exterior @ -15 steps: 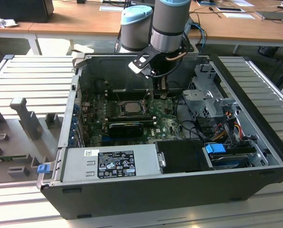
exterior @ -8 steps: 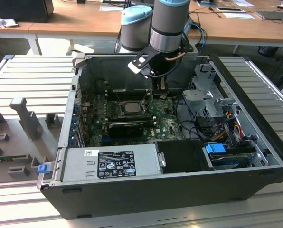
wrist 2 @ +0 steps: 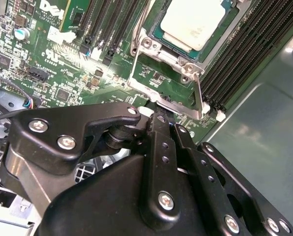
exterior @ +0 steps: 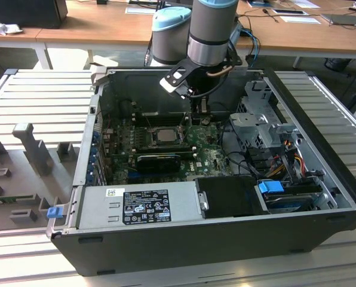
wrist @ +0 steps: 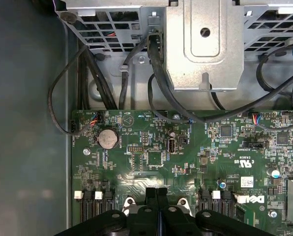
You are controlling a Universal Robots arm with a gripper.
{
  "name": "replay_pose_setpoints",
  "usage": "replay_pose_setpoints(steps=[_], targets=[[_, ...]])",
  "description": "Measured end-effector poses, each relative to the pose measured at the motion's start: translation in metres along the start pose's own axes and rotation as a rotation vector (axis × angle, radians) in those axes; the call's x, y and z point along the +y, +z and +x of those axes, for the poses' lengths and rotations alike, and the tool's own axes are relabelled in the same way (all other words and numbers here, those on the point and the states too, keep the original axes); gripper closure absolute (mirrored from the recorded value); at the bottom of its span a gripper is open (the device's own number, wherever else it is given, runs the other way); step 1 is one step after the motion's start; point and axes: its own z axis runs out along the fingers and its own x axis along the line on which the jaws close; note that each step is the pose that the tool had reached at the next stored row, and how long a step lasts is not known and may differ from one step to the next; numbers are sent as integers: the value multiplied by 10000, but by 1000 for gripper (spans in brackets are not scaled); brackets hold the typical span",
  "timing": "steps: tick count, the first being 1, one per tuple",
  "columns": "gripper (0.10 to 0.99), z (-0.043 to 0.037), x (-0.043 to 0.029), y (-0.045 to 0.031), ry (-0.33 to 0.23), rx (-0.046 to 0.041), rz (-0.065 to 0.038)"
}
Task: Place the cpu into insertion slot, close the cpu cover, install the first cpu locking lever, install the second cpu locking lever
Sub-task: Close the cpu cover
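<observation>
Silvery cpu [wrist 2: 195, 22] sits in the slot [wrist 2: 145, 46] far inside the case [exterior: 184, 239], with the cover [wrist 2: 213, 46] down around it. The gripper [wrist 2: 160, 117], fingers pressed narrow together, touches a wire lever [wrist 2: 199, 96] beside the slot.
</observation>
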Motion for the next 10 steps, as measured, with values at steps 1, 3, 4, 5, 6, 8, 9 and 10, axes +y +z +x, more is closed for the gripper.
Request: replay_pose_setpoints(steps=[1,3,4,5,6,8,9,10], targets=[[980,0,-5,0,1,0,0],[980,0,-9,0,-1,-1,0],[980,0,-11,1,1,-1,0],[980,0,-14,1,2,0,-1],[980,0,-15,1,0,0,0],[980,0,-18,1,0,0,0],[980,0,-21,1,2,0,0],[980,0,-23,2,0,0,-1]])
